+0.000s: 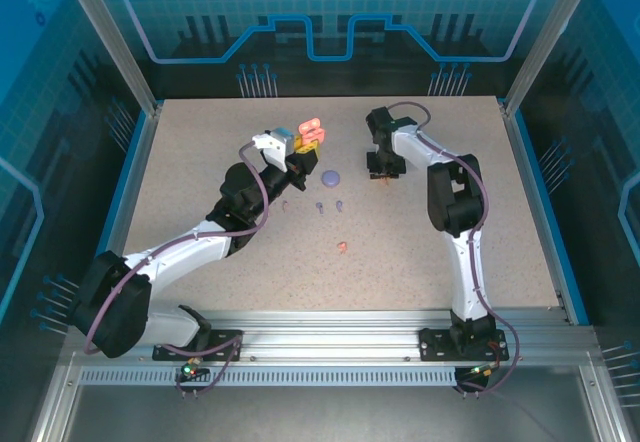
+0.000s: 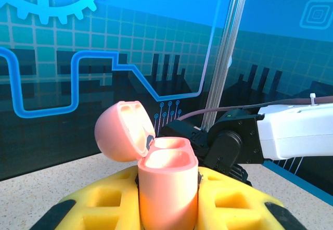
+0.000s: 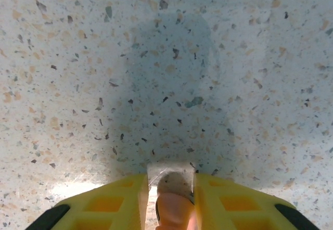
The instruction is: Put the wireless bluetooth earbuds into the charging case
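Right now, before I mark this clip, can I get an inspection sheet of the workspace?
Surface: speckled table, no spills or marks seen.
Job's things: coral case open, lid hinged back, held upright; purple case on the table; two purple earbuds, a pale pink earbud and a coral earbud lying loose nearby.
Clutter: nothing seen.
Grippers: left gripper shut on the coral case; right gripper low over the table, partly open around a second coral earbud.
Cables: cables run along both arms, none snagged.
Surroundings: blue printed panels, aluminium frame.
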`<state>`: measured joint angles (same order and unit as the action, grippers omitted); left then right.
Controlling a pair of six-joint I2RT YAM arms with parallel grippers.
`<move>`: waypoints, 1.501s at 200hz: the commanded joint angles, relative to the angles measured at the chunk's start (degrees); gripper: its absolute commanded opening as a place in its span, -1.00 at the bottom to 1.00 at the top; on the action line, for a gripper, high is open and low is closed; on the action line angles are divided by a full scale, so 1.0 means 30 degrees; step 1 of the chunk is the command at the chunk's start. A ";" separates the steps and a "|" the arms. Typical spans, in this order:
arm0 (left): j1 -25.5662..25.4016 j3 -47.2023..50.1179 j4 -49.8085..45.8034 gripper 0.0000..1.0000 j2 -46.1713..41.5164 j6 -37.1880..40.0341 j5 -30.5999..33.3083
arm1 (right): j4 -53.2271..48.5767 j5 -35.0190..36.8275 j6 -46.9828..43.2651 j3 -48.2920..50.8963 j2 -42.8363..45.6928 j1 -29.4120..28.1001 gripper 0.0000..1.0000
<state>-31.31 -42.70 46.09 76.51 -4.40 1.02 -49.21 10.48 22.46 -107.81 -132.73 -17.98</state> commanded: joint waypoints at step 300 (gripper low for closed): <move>-0.0267 -0.0766 -0.0041 -1.00 -0.0015 0.0054 -0.0447 | 0.0717 0.0023 0.0263 0.3098 0.1613 -0.0361 -0.43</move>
<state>-31.68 -42.72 45.25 76.51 -4.43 0.56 -43.46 10.72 23.31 -98.45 -127.31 -18.31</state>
